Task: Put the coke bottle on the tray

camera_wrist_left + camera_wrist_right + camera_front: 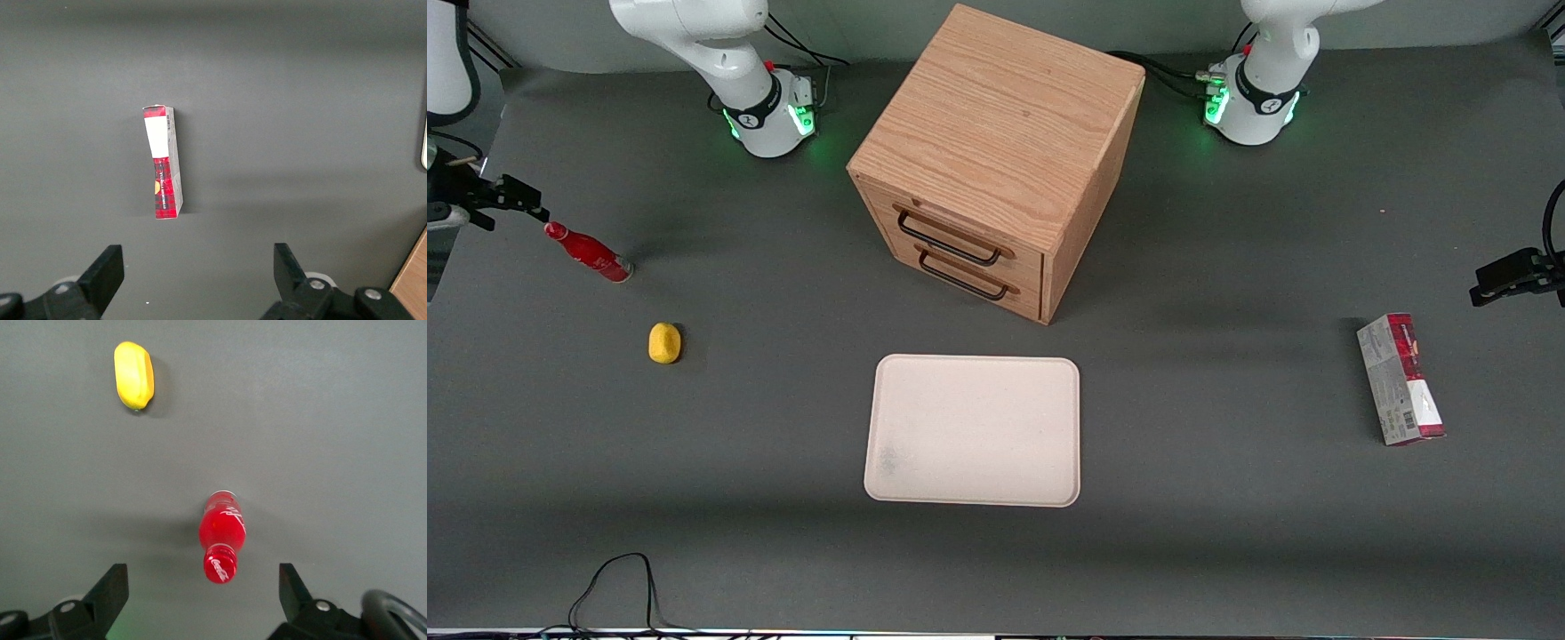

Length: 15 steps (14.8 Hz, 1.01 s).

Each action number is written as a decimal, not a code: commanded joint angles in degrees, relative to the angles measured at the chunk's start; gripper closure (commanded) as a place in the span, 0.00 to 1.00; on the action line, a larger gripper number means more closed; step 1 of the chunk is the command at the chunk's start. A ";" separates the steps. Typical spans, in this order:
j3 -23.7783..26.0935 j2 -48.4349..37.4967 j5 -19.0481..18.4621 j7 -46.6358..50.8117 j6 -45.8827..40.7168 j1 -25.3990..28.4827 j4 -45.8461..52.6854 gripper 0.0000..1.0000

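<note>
Nearest the front camera lies the flat cream-white rectangular tray [973,430], bare, in front of the oak two-drawer cabinet [996,160]. Toward the working arm's end I see the small slim red coke bottle [589,252] standing upright on the grey table [1227,533], a yellow lemon-like lump [664,343] nearer the camera. My gripper [203,590] hangs above the bottle's cap, fingers [110,590] spread wide, holding nothing.
</note>
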 commanded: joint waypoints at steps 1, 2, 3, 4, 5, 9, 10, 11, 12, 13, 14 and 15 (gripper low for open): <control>-2.38 1.16 1.10 -3.24 4.67 0.18 -2.73 0.00; -2.82 1.34 1.10 -3.85 6.51 0.09 -3.96 0.00; -2.91 1.87 1.10 -4.30 8.01 0.09 -4.93 0.00; -3.87 2.83 1.10 -5.08 9.07 0.09 -5.29 0.00; -5.18 3.80 1.10 -6.40 10.30 0.09 -5.55 0.00; -5.55 6.88 1.10 -7.03 13.56 0.09 -5.91 0.00; -5.55 7.14 1.19 -7.03 13.65 0.18 -5.91 0.00; -5.46 7.32 1.19 -6.94 13.73 0.18 -5.91 0.00; -5.46 7.58 1.19 -6.94 13.91 0.18 -5.99 0.00; -5.46 8.11 1.28 -6.94 14.09 0.18 -5.99 0.00; -5.46 8.11 1.37 -6.85 14.26 0.27 -5.99 0.00; -5.55 8.20 1.37 -6.76 14.61 0.97 -5.99 0.00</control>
